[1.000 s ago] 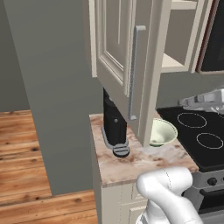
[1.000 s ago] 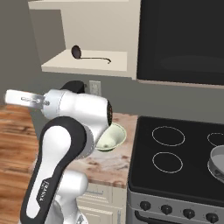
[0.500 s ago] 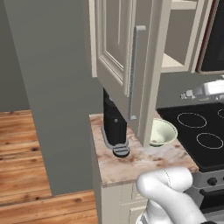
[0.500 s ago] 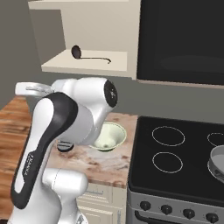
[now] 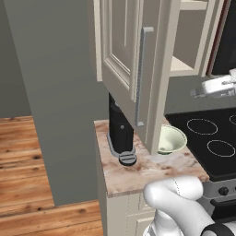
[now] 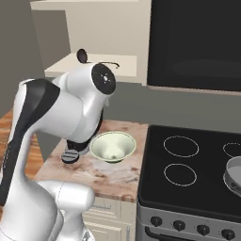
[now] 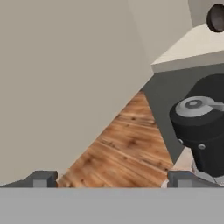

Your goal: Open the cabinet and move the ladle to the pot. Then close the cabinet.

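Observation:
The cabinet stands open, and its cream door point(image 5: 122, 55) with the grey bar handle point(image 5: 142, 76) swings out toward me. The dark ladle point(image 6: 84, 56) lies on the cabinet's lower shelf point(image 6: 70, 66), its thin handle pointing right. In the hand view the ladle's bowl point(image 7: 216, 17) peeks in at the top right above the shelf point(image 7: 188, 48). The grey pot point(image 6: 234, 174) sits on the stove at the right edge. My gripper point(image 5: 203, 90) hovers right of the door above the stove. It is open and empty, with its fingertips point(image 7: 43, 179) wide apart.
A black coffee machine point(image 5: 120, 131) stands on the marble counter point(image 5: 147, 168) under the door. Beside it is a pale green bowl point(image 6: 113, 146). The black stove top point(image 6: 188, 169) lies to the right, and a black glass-fronted appliance point(image 6: 195, 42) hangs above it. Wooden floor point(image 5: 27, 156) lies to the left.
The hand has risen a little beside the open door. The arm's upper links have swung round in front of the right base camera. The jaws stay open.

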You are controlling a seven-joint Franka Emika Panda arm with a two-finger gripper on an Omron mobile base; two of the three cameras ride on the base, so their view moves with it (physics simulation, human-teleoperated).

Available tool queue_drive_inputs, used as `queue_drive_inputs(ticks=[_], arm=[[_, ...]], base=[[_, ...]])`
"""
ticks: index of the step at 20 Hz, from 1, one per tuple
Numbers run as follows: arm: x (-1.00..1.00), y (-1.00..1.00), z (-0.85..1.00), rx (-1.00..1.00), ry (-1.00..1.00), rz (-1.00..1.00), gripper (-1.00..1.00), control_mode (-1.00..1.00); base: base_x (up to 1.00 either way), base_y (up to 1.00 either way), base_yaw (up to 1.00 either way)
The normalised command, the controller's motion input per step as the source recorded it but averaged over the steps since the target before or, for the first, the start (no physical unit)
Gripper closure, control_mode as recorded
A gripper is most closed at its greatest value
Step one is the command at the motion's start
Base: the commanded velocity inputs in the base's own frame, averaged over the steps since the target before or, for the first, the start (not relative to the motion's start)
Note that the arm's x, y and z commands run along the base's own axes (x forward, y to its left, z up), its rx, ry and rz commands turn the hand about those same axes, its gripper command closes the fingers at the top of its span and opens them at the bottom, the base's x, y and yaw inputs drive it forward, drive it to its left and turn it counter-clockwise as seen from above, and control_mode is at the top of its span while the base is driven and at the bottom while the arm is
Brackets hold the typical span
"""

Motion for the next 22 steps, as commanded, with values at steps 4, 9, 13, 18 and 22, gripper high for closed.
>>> queue_drive_inputs(ticks=[4, 9, 13, 18, 22], arm=[[0.26, 0.0, -0.13, -0.17, 0.0, -0.16, -1.0, -1.0], [0.28, 0.0, -0.24, -0.18, 0.0, -0.16, -1.0, -1.0], [0.27, 0.0, -0.19, -0.16, 0.0, -0.14, -1.0, -1.0], [0.16, 0.0, -0.05, -0.07, 0.0, -0.1, -1.0, -1.0], [0.03, 0.0, 0.0, 0.0, -0.06, -0.08, -1.0, -1.0]], base=[[0.0, 0.0, 0.0], [0.0, 0.0, 0.0], [0.0, 0.0, 0.0], [0.0, 0.0, 0.0], [0.0, 0.0, 0.0]])
